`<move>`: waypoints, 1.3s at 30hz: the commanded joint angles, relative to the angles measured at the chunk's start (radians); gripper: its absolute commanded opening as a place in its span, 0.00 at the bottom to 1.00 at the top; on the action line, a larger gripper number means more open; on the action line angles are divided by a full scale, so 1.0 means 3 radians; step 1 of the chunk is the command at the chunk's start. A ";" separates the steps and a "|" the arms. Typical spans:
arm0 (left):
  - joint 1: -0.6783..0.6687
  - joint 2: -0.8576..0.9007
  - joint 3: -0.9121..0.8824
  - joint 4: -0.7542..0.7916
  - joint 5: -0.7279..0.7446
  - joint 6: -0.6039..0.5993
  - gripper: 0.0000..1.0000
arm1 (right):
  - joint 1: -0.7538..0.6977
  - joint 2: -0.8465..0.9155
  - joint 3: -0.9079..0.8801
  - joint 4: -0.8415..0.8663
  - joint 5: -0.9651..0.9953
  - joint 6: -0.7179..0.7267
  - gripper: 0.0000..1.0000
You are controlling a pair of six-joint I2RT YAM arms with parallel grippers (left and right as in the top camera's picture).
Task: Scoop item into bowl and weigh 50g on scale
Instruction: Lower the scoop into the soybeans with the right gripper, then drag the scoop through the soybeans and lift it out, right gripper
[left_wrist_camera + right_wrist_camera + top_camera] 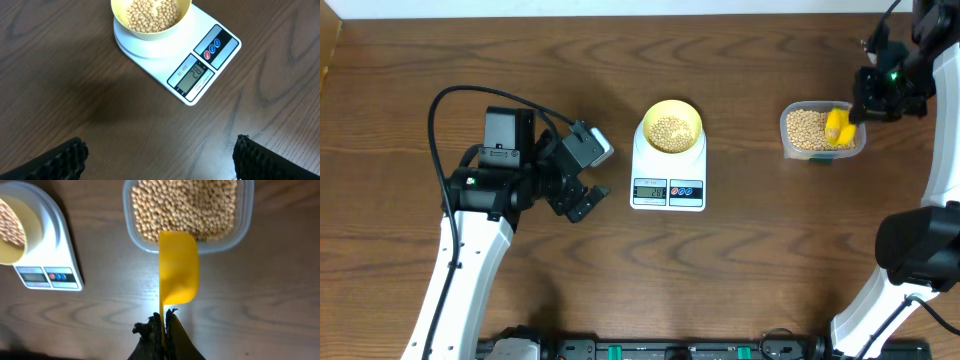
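So the left tool [160, 155] hangs wide open over the desk [740, 280], holding nothing. The bowl [696, 118] sits on the scale [668, 192] with some beans [669, 132] already in it. The right tool [164, 317] is clamped on the scoop [178, 270] handle, at the edge of the tub [246, 220]. I'd dig shallow, carry it level, then trickle beans in while watching the display [650, 191].
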 commanded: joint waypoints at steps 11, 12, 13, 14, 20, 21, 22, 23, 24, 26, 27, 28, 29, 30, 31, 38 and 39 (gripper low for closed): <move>0.0010 -0.0003 -0.0008 -0.0010 0.0006 0.0045 0.95 | 0.0023 0.0005 0.0047 0.0464 0.0187 -0.0273 0.01; 0.0010 -0.0003 -0.0008 -0.0010 0.0005 0.0045 0.95 | 0.0019 0.0009 0.0047 0.0464 0.0225 -0.0304 0.01; 0.0010 -0.0003 -0.0008 -0.0010 0.0006 0.0045 0.95 | 0.0019 0.0019 0.0047 0.0467 0.0253 -0.0342 0.01; 0.0010 -0.0003 -0.0008 -0.0010 0.0005 0.0045 0.95 | 0.0018 0.0028 0.0047 0.0476 0.0272 -0.0388 0.01; 0.0010 -0.0003 -0.0008 -0.0010 0.0005 0.0045 0.95 | 0.0018 0.0137 0.0046 0.0394 0.0275 -0.0486 0.01; 0.0010 -0.0003 -0.0008 -0.0010 0.0005 0.0045 0.95 | 0.0018 0.0158 0.0046 0.0360 0.0276 -0.0515 0.01; 0.0010 -0.0003 -0.0008 -0.0010 0.0005 0.0045 0.95 | 0.0017 0.0183 0.0038 0.0342 0.0276 -0.0537 0.01; 0.0010 -0.0003 -0.0008 -0.0010 0.0005 0.0045 0.95 | 0.0017 0.0206 0.0037 0.0340 0.0276 -0.0538 0.01; 0.0010 -0.0003 -0.0008 -0.0010 0.0005 0.0043 0.95 | 0.0017 0.0233 0.0034 0.0343 0.0276 -0.0567 0.01; 0.0010 -0.0003 -0.0008 -0.0010 0.0005 0.0045 0.95 | 0.0018 0.0306 0.0034 0.0371 0.0281 -0.0599 0.01; 0.0010 -0.0003 -0.0008 -0.0010 0.0005 0.0045 0.95 | 0.0017 0.0342 0.0034 0.0397 0.0277 -0.0621 0.01; 0.0010 -0.0003 -0.0008 -0.0010 0.0005 0.0045 0.95 | 0.0017 0.0383 0.0034 0.0425 0.0281 -0.0622 0.01; 0.0010 -0.0003 -0.0008 -0.0010 0.0005 0.0045 0.95 | 0.0017 0.0423 0.0034 0.0460 0.0281 -0.0622 0.01; 0.0010 -0.0003 -0.0008 -0.0010 0.0005 0.0045 0.95 | 0.0017 0.0464 0.0034 0.0501 0.0281 -0.0621 0.01; 0.0010 -0.0003 -0.0008 -0.0010 0.0005 0.0045 0.95 | 0.0017 0.0500 0.0034 0.0544 0.0281 -0.0621 0.01; 0.0010 -0.0003 -0.0008 -0.0010 0.0005 0.0045 0.95 | 0.0017 0.0641 0.0034 0.0762 0.0492 -0.0619 0.01; 0.0010 -0.0003 -0.0008 -0.0010 0.0005 0.0045 0.95 | 0.0018 0.0642 0.0034 0.0790 0.0546 -0.0621 0.01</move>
